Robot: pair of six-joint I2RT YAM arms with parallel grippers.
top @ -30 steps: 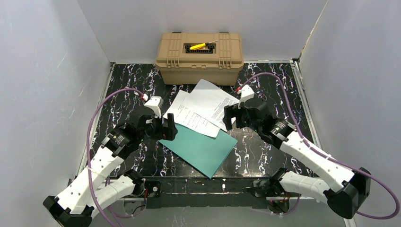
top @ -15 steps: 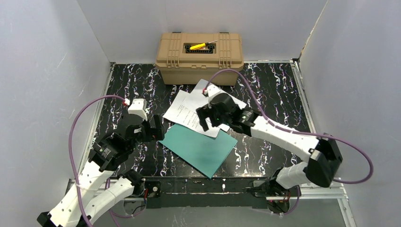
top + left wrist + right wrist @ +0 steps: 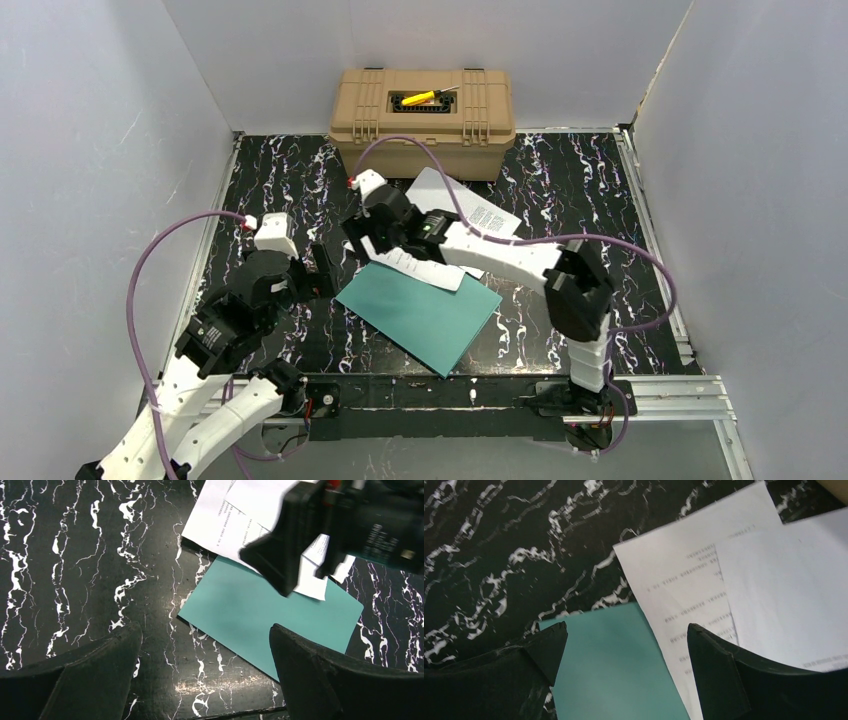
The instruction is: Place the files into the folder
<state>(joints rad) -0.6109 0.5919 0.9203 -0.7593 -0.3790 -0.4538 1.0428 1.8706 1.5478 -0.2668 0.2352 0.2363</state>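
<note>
The closed teal folder (image 3: 420,315) lies flat on the black marbled table (image 3: 270,180). Two white printed sheets (image 3: 478,213) lie overlapped behind it, and the lower sheet (image 3: 418,263) rests on the folder's far edge. My right gripper (image 3: 366,243) is open and empty, well above the folder's far-left corner beside the lower sheet. In the right wrist view it (image 3: 626,630) spans the folder (image 3: 614,670) and the lower sheet (image 3: 684,585), with the upper sheet (image 3: 794,600) to the right. My left gripper (image 3: 314,273) is open and empty, left of the folder. In its own view it (image 3: 205,645) hangs above the folder's near-left edge (image 3: 270,615).
A tan plastic toolbox (image 3: 422,125) stands against the back wall, with a yellow tool (image 3: 418,98) in its lid recess. White walls close in the left, right and back. A metal rail (image 3: 440,392) runs along the near table edge.
My right arm has swung left across the sheets to the folder's far-left corner. My left arm has drawn back to the left, off the folder. The sheets and the folder have not moved.
</note>
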